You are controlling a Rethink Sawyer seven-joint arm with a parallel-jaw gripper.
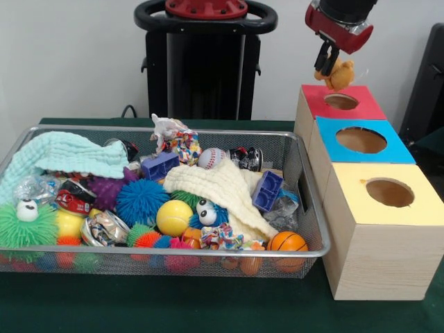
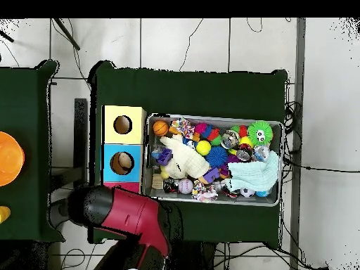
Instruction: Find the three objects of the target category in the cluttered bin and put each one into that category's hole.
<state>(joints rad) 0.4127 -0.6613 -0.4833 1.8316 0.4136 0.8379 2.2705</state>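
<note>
The gripper (image 1: 331, 64) is clamped on a small tan plush toy (image 1: 340, 73), which hangs from its fingers just above the hole (image 1: 341, 101) in the red box (image 1: 340, 104), clear of the bin (image 1: 302, 166).

Bin (image 1: 305, 208): fine wire mesh with a smooth, shiny metal rim. Boxes (image 1: 378, 260): pale wood-grain sides, matt; flat matt red (image 1: 364, 107), blue (image 1: 395, 149) and yellow (image 1: 364, 201) tops at right of frame. Tablecloth (image 1: 208, 309): dark green, matt fabric. Mint towel (image 1: 66, 156), upper left of bin: waffle-weave cloth. Cream cloth (image 1: 222, 191), centre: same knobbly weave. Blue spiky ball (image 1: 141, 201): soft rubbery bristles. Yellow ball (image 1: 173, 217): smooth, slight gloss. Crumpled cans (image 1: 104, 229): shiny metal. Blue blocks (image 1: 267, 191): hard plastic. Toy (image 1: 340, 75) in the gripper (image 1: 329, 66): plush, fuzzy tan.
</note>
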